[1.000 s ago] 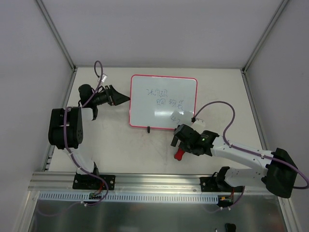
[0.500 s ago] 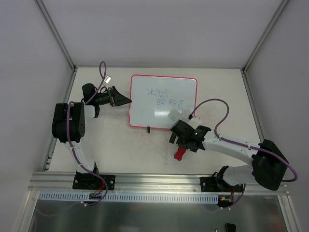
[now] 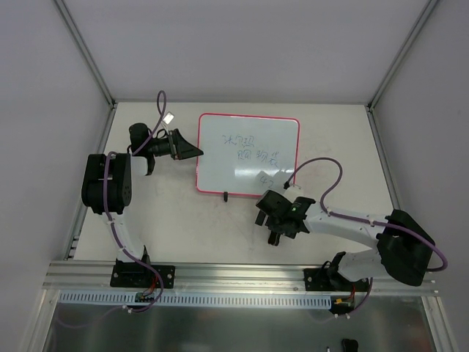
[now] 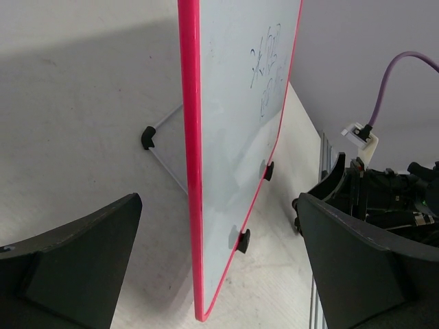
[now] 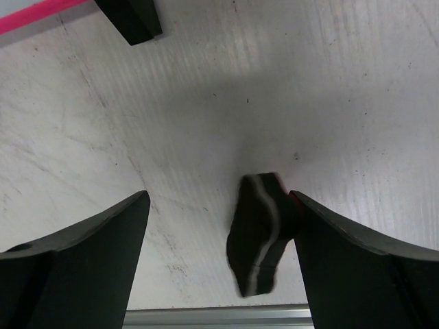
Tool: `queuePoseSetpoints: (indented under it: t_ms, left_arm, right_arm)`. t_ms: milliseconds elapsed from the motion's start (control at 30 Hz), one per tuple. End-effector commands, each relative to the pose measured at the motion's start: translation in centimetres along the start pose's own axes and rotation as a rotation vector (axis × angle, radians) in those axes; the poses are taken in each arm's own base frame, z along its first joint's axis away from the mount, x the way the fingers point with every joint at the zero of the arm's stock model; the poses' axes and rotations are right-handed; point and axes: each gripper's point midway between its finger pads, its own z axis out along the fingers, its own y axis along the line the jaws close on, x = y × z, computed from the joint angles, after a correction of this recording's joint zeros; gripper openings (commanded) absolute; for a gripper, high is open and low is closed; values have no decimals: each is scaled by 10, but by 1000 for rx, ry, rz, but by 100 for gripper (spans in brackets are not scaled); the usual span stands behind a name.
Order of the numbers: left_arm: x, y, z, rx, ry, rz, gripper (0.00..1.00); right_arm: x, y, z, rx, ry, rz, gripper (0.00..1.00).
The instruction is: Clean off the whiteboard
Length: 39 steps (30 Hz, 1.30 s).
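The whiteboard (image 3: pixel 248 154), white with a pink frame and dark handwriting, sits at the middle of the table. In the left wrist view it stands edge-on (image 4: pixel 240 137), its pink left edge between my fingers. My left gripper (image 3: pixel 193 152) (image 4: pixel 218 205) is open at that edge without touching it. My right gripper (image 3: pixel 278 235) (image 5: pixel 219 199) is open, low over the table just in front of the board. The small black and red eraser (image 5: pixel 260 236) lies between its fingers, against the right finger (image 5: pixel 357 267). The eraser is partly hidden under the gripper in the top view.
Two black feet (image 4: pixel 243 240) sit on the board's near long edge, one visible in the right wrist view (image 5: pixel 130 17). A wire stand (image 4: pixel 164 147) shows behind the board. White walls close off the table at the back and sides. A metal rail (image 3: pixel 234 275) runs along the front.
My right gripper has come down over the red eraser, which now sits between its fingers. My left gripper has moved slightly right, closer to the board's left edge.
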Motion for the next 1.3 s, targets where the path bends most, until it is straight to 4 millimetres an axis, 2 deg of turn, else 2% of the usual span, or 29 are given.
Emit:
queuePoseSetpoints:
  t_ms: [0, 200, 433, 700, 767, 1000, 1267]
  left_arm:
    - [-3, -6, 2, 53, 25, 86, 99]
    - [-4, -5, 3, 49, 24, 84, 99]
    - [-4, -5, 3, 45, 25, 83, 99]
    - [-2, -6, 4, 35, 24, 91, 99]
    - [-2, -6, 4, 34, 26, 90, 99]
    - [-1, -6, 6, 33, 32, 97, 99]
    - [-1, -5, 7, 17, 32, 100, 99]
  right_arm:
    - [5, -1, -1, 2, -6, 52, 86]
    - [11, -8, -1, 28, -12, 62, 85]
    - [13, -8, -8, 26, -3, 36, 83]
    - [9, -16, -8, 40, -20, -176, 79]
    - [6, -19, -10, 32, -31, -214, 74]
    - [3, -25, -9, 67, -35, -326, 68]
    - [7, -15, -7, 4, -12, -426, 67]
